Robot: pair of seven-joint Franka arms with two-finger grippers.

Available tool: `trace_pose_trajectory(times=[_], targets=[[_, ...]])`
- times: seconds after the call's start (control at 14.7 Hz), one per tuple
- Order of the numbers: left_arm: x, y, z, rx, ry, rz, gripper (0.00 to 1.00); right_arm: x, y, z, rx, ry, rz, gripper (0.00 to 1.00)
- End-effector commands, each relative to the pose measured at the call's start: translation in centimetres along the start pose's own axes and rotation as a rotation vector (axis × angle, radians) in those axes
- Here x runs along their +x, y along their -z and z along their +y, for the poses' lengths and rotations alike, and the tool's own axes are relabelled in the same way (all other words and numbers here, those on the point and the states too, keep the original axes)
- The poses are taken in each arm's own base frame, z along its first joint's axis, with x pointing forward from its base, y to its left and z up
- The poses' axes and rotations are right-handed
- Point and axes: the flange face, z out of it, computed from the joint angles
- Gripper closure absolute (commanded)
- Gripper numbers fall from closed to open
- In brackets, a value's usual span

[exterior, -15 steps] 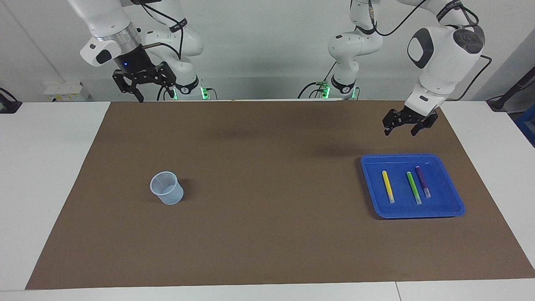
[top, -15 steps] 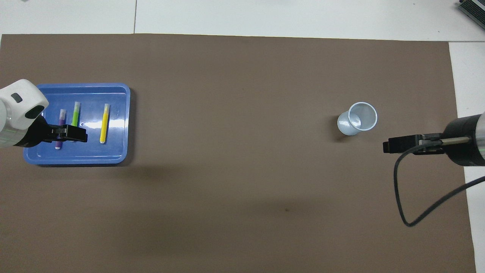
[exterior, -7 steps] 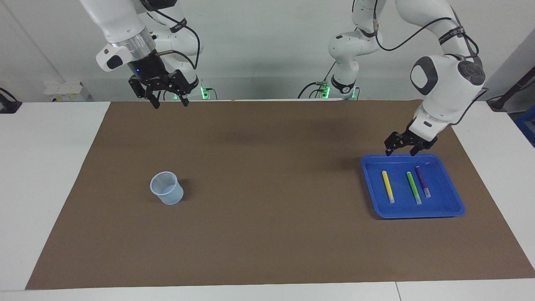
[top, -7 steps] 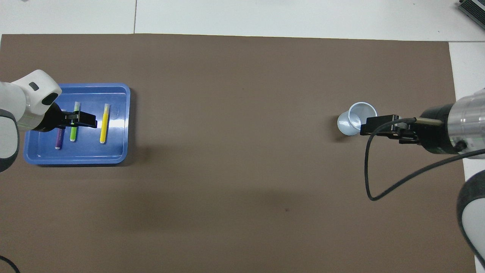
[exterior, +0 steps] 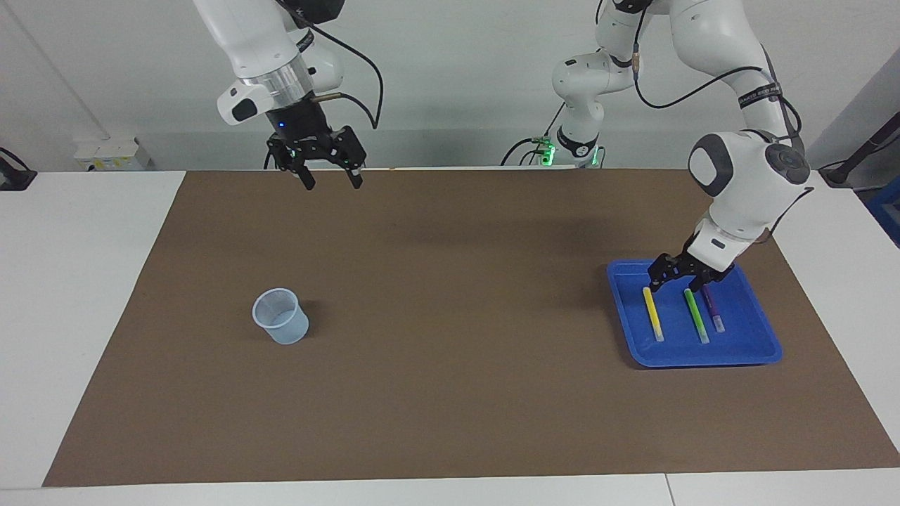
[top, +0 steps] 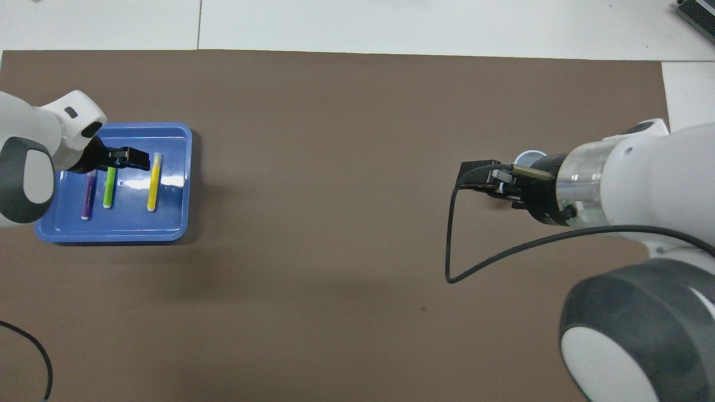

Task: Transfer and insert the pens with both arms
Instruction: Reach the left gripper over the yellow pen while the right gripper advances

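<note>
Three pens lie side by side in a blue tray (exterior: 747, 336) toward the left arm's end of the table: yellow (exterior: 652, 313), green (exterior: 696, 316) and purple (exterior: 711, 308). In the overhead view the tray (top: 170, 223) holds the yellow (top: 152, 187), green (top: 109, 192) and purple (top: 87, 196) pens. My left gripper (exterior: 673, 287) is open and empty, low over the pens' ends farther from the robots, between yellow and green; it also shows in the overhead view (top: 134, 159). My right gripper (exterior: 333, 184) is open and empty, up in the air over the mat; from above (top: 475, 174) it shows beside the cup.
A clear plastic cup (exterior: 281, 316) stands upright on the brown mat (exterior: 450, 281) toward the right arm's end. In the overhead view the right arm covers most of the cup; only part of the rim (top: 533, 153) shows. White table surrounds the mat.
My left gripper has come down from above the mat to low over the pens in the tray. My right gripper has swung toward the table's middle, staying high. The pens and cup have not moved.
</note>
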Motion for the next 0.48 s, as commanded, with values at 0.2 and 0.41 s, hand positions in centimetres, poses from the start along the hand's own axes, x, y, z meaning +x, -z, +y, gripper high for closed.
trace_pose_trajectory(times=[0.2,0.41], targets=[[0.6,-3.0,-0.6,0.009,-0.018,0.019,0.1,-1.0,-2.6,-3.5,0.06,-0.021,0.018,0.0],[0.1,-3.9,-0.5,0.013,-0.019,0.044,0.22,-1.3,-4.4,-5.4,0.085,0.003,0.035,0.0]])
